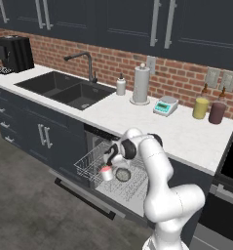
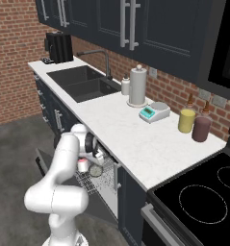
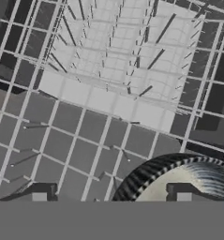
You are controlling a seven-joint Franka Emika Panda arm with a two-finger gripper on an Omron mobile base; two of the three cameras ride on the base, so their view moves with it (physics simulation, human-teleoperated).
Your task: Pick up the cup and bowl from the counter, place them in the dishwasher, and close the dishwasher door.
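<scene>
Though dark grey, bowl ribbed

No text, label, brand or number can be read anywhere.

White glossy arm, rounded bulbous links, dark joint rings; small dark square-tipped fingers.

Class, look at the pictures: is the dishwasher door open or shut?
Open. The door lies folded down, and the rack is pulled out with the cup and bowl in it.
</scene>
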